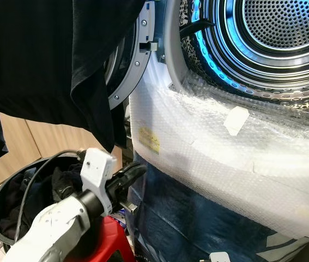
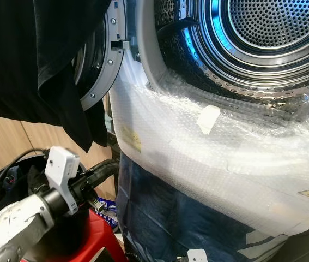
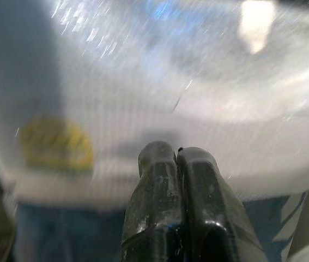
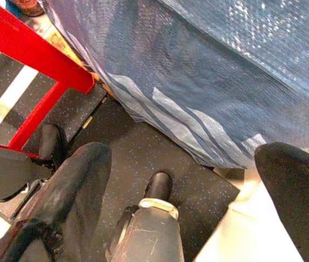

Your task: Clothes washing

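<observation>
The washing machine's drum [image 1: 285, 33] gapes open, its front wrapped in bubble wrap [image 1: 214, 147] with a blue printed sheet [image 1: 198, 224] hanging below. A black garment [image 1: 40, 60] drapes over the open door [image 1: 129, 65], blocking much of the left side. Below it sits a dark basket [image 1: 1, 207] of dark clothes. The left gripper [image 3: 176, 164] points at the wrapped front, fingers pressed together. The right gripper [image 4: 181, 164] hangs low over the speckled floor [image 4: 198, 191] beside a red frame [image 4: 40, 54], fingers spread, holding nothing.
</observation>
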`<state>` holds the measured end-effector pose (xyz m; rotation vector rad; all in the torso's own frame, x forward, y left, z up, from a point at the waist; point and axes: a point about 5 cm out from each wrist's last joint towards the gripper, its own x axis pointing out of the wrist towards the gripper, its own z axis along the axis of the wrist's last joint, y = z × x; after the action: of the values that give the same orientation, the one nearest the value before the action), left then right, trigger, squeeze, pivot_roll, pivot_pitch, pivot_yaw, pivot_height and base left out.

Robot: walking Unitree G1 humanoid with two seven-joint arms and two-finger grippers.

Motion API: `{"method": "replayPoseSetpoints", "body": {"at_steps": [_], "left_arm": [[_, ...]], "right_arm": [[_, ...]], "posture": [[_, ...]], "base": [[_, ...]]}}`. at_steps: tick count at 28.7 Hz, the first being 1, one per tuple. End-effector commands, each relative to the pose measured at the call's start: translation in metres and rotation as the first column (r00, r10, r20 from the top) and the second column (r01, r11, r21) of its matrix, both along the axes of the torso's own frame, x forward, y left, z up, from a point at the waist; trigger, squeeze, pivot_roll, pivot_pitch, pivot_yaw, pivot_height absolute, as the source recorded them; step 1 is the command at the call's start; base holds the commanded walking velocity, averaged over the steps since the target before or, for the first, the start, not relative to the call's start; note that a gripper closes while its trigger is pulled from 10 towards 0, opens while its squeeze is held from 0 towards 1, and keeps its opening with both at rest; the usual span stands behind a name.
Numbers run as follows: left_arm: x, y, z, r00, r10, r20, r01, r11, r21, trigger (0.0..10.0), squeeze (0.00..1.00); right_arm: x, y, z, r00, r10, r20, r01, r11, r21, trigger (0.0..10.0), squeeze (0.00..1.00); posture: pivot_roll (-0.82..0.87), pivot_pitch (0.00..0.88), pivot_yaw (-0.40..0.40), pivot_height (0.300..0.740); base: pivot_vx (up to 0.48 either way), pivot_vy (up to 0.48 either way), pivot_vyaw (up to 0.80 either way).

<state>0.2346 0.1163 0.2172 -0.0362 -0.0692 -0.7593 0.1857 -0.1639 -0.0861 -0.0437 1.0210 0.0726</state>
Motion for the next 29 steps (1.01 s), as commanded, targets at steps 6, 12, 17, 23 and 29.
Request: {"method": "replayPoseSetpoints", "body": {"at_steps": [6,12,17,23,29], "left_arm": [[0.013,-0.031,0.033,0.971,-0.202,0.125,0.204,0.979,0.001,0.0,0.00],[0.015,-0.048,0.044,0.950,-0.266,0.163,0.278,0.959,-0.052,0.0,0.00],[0.019,-0.047,0.033,0.964,-0.241,0.117,0.249,0.966,-0.066,0.0,0.00],[0.025,-0.037,0.013,0.982,-0.178,0.061,0.182,0.980,-0.075,0.0,0.00],[0.029,-0.041,0.008,0.985,-0.165,0.049,0.169,0.981,-0.099,0.0,0.00]], "right_arm": [[0.012,0.004,0.006,0.999,-0.008,0.041,0.007,1.000,0.025,10.0,0.00],[0.017,0.005,0.009,0.997,-0.022,0.070,0.019,0.999,0.046,10.0,0.00],[0.019,0.006,0.010,0.997,-0.007,0.083,0.003,0.999,0.048,10.0,0.00],[0.030,0.002,0.018,0.984,0.095,0.149,-0.108,0.991,0.081,10.0,0.00],[0.040,-0.019,0.031,0.952,0.222,0.213,-0.245,0.966,0.087,10.0,0.58]], "posture": [[0.12,0.000,-0.059,0.740],[0.10,0.000,-0.053,0.740],[0.09,0.000,-0.049,0.740],[0.09,0.000,-0.051,0.740],[0.07,0.000,-0.053,0.740]], "base": [[0.000,0.000,0.00],[0.000,0.000,0.00],[0.000,0.000,0.00],[0.000,0.000,0.00],[0.000,0.000,0.00]]}}
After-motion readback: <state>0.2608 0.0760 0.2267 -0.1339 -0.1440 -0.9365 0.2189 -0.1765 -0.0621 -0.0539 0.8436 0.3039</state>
